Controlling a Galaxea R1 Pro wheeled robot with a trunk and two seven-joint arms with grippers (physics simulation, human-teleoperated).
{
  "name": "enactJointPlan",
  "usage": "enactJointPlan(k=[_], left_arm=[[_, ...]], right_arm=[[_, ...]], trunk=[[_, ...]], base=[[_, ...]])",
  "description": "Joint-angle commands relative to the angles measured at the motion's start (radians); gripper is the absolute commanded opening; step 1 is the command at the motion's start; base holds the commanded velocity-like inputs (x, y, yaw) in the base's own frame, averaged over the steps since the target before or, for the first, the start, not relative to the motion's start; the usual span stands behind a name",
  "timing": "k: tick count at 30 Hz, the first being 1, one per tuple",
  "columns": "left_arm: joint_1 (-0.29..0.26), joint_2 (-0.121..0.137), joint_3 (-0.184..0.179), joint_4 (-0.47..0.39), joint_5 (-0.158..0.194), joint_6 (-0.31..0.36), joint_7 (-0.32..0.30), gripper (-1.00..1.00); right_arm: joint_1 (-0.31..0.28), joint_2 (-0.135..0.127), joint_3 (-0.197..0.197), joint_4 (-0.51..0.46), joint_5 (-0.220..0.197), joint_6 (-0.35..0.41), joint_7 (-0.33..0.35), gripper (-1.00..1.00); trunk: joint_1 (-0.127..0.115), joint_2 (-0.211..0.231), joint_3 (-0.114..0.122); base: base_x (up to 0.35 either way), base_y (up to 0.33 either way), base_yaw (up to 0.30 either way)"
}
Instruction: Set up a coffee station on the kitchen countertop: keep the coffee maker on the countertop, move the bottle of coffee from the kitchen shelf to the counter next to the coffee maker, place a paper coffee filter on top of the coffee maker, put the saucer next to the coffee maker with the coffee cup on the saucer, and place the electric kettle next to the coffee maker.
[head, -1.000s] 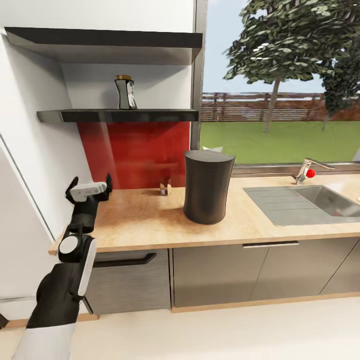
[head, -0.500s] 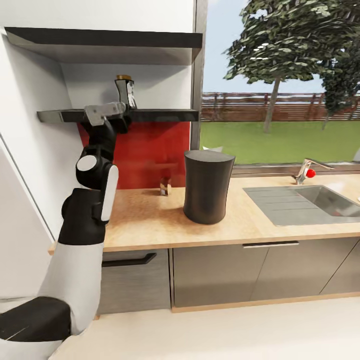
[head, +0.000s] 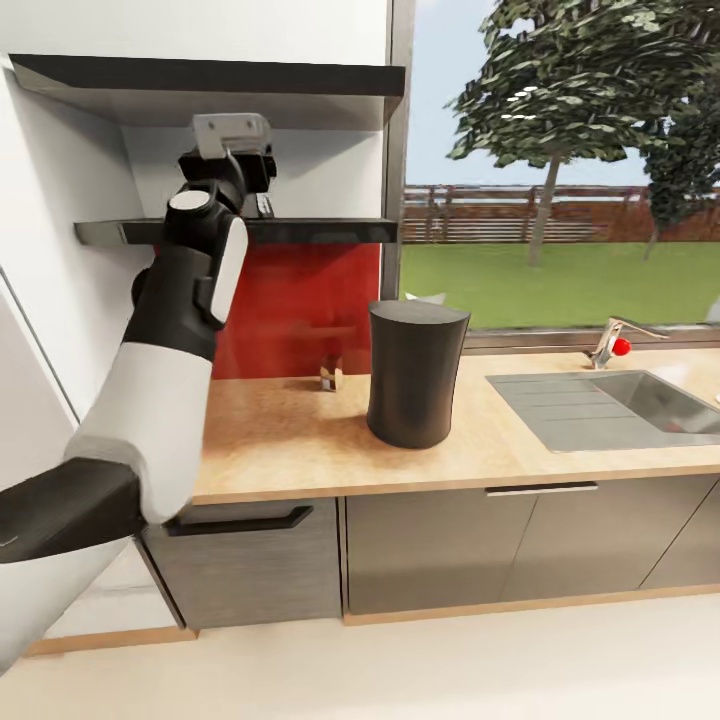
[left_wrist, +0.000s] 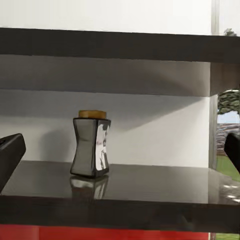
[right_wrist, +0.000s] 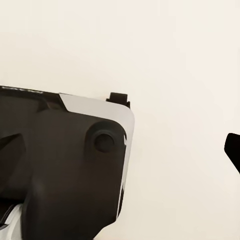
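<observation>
Left tool (left_wrist: 120, 150) spread wide, waisted glossy bottle of coffee (left_wrist: 90, 143), dark kitchen shelf (left_wrist: 150, 182)

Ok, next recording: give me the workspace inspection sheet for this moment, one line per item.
Surface: kitchen countertop, light wood, with an inset steel sink and a tap.
Job's things: coffee maker upright on the countertop; bottle of coffee upright on the kitchen shelf, not gripped.
Clutter: one small brown object by the red backsplash, too small to identify.
Hands: left hand raised to shelf height in front of the bottle, fingers spread wide, bottle between them but farther back; right hand, two dark fingertips show, spread wide.
Cables: nothing seen.
Surroundings: thicker dark slab above the shelf, window onto lawn and trees, grey cabinet fronts.
</observation>
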Motion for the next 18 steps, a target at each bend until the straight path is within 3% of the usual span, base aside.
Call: enactJointPlan(k=[1, 11, 18], left_arm=[[-0.027, 0.000, -0.002, 0.038, -0.004, 0.006, 0.004, 1.00], [-0.187, 0.011, -0.003, 0.355, -0.008, 0.004, 0.001, 1.00], [-0.314, 0.049, -0.003, 0.578, -0.008, -0.004, 0.000, 1.00]], right_arm=[[0.000, -0.001, -0.008, -0.002, 0.010, 0.006, 0.005, 1.00], [0.016, -0.010, -0.008, -0.002, 0.012, 0.007, 0.005, 1.00], [0.051, -0.026, -0.008, -0.002, 0.013, 0.010, 0.004, 1.00]], trunk=[[0.001, -0.002, -0.002], [0.001, -0.002, -0.002], [0.001, -0.002, -0.002]], base=[[0.000, 0.000, 0.000], [0.000, 0.000, 0.000], [0.000, 0.000, 0.000]])
